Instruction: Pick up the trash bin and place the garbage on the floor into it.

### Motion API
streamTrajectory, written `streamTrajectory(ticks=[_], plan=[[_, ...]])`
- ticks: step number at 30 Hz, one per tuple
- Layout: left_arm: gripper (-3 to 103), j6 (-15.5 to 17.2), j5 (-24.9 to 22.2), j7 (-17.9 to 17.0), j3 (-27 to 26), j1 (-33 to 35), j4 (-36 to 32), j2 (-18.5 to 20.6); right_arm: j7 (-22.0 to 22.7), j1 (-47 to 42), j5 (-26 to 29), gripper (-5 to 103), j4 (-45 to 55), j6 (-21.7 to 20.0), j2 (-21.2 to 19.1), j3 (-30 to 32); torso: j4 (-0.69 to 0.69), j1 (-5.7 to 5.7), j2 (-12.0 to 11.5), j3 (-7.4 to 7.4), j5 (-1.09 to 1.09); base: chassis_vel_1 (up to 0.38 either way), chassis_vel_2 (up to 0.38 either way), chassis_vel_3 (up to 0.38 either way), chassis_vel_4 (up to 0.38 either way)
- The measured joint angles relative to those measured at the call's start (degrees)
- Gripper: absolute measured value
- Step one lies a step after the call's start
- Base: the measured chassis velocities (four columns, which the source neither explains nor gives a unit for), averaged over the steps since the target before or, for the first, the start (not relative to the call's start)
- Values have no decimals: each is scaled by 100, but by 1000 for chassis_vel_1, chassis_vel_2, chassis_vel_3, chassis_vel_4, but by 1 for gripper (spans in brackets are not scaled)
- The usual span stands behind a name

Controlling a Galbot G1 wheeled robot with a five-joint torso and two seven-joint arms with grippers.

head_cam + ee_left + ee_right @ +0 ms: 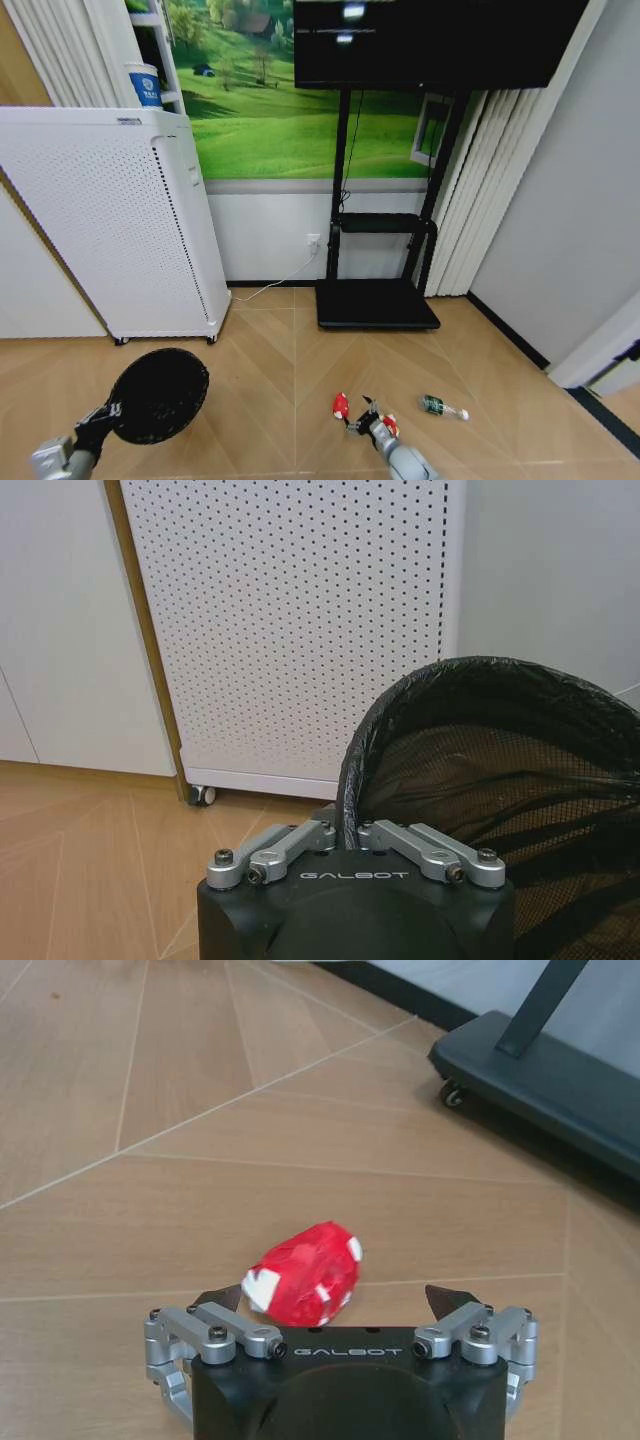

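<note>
Gripping the rim of the round black mesh trash bin (157,394), our left gripper (349,832) held it above the herringbone floor (270,370); its inside looked dark. Rightward, our right gripper (338,1298) stood wide open short of a crumpled red-and-white wrapper (303,1273). Farther right lay a green bottle (437,405).

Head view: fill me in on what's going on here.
The left gripper is shut on the rim of the black trash bin, holding it beside the white perforated appliance. The right gripper is low over the wooden floor with jaws open short of a red-and-white wrapper, not closed on it. A second red piece and a small green bottle lie nearby on the floor.
</note>
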Motion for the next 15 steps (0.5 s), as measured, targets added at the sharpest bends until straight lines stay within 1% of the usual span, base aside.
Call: streamTrajectory(ticks=[7, 15], plan=[[3, -2, -12, -3, -15, 52, -79, -7, -71, 135, -90, 100, -300, 96, 153, -131, 0, 0, 0, 0, -1, 0, 0, 0, 0], [3, -2, -167, -44, -85, 86, -131, 19, -67, 353, -393, 100, -721, 306, 441, -244, 0, 0, 0, 0, -1, 0, 0, 0, 0]])
